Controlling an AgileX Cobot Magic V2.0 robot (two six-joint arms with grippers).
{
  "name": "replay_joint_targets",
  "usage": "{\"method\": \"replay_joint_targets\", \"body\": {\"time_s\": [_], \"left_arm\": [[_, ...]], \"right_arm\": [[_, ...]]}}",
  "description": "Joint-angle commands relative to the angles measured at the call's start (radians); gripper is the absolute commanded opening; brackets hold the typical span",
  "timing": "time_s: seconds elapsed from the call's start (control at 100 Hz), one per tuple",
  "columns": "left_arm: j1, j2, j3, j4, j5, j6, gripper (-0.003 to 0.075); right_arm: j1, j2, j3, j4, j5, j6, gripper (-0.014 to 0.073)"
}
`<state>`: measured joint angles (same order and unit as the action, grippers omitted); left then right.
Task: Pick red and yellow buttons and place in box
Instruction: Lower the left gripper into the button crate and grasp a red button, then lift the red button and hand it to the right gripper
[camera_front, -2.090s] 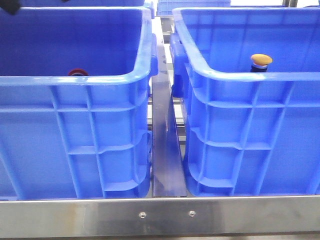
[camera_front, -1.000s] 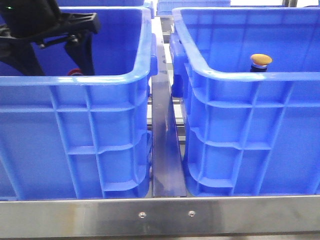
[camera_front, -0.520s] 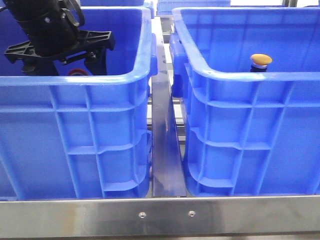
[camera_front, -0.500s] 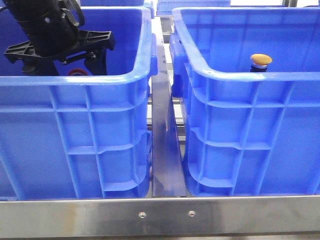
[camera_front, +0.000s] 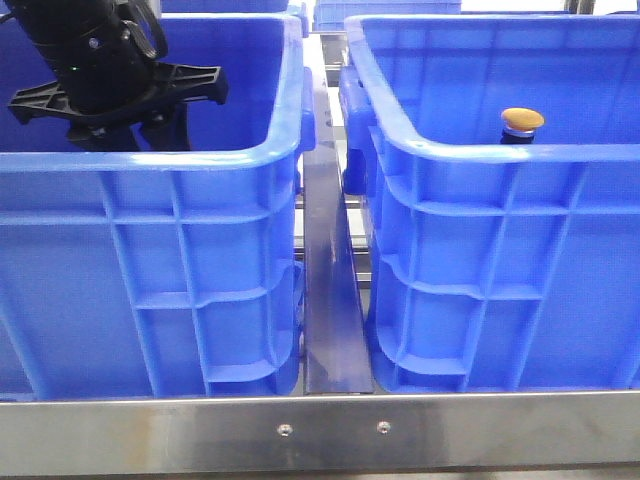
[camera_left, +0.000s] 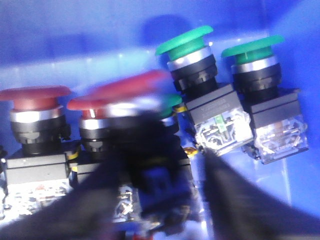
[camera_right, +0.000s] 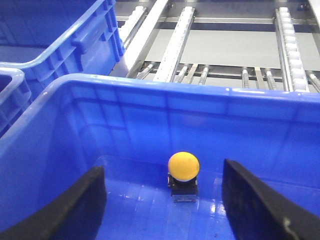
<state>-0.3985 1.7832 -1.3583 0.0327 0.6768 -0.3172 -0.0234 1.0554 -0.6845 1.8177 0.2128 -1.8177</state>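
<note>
In the left wrist view several red buttons (camera_left: 36, 98) stand side by side in the left blue box (camera_front: 150, 165), beside green ones. My left gripper (camera_left: 160, 200) is low inside this box and closed on a button. Its blurred dark fingers (camera_left: 75, 205) grip the body of one red-capped button (camera_left: 131, 89). The yellow button (camera_right: 183, 166) stands upright and alone on the floor of the right blue box (camera_front: 500, 160), also seen as the yellow button (camera_front: 522, 121) from the front. My right gripper (camera_right: 165, 210) is open, a little short of it, one finger on each side.
Green buttons (camera_left: 186, 41) with clear contact blocks stand next to the red ones. A steel rail (camera_front: 330, 300) runs between the two boxes. Roller conveyor tracks (camera_right: 220, 50) and another blue box (camera_right: 65, 45) lie beyond the right box. A steel ledge (camera_front: 330, 430) fronts the table.
The left arm came in from the upper left and went down into the left box, now hiding the red cap seen over the rim earlier. The yellow button has not moved.
</note>
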Motion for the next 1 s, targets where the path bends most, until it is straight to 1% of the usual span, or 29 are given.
{"method": "replay_joint_targets", "body": {"time_s": [0.0,0.32,0.57,0.78,0.88,0.99], "left_arm": [[0.002,-0.045,-0.033,-0.003,-0.027,-0.011,0.015],[0.002,-0.051,-0.033,-0.003,-0.021,-0.011,0.0149],[0.002,-0.149,-0.016,0.006,-0.003,-0.011,0.0149],[-0.011,-0.27,0.022,-0.001,0.035,0.065,0.0149],[-0.039,-0.324,0.038,-0.019,0.043,0.106,0.0149],[-0.087,-0.379,0.04,-0.046,0.033,0.184,0.0148]], "right_arm": [[0.001,-0.021,-0.026,0.079,0.033,-0.012,0.0516],[0.001,-0.021,-0.026,0.079,0.033,-0.012,0.0516],[0.001,-0.021,-0.026,0.079,0.033,-0.012,0.0516],[0.001,-0.021,-0.026,0.079,0.033,-0.012,0.0516],[0.001,-0.021,-0.026,0.079,0.033,-0.012,0.0514],[0.001,-0.021,-0.026,0.079,0.033,-0.012,0.0514]]}}
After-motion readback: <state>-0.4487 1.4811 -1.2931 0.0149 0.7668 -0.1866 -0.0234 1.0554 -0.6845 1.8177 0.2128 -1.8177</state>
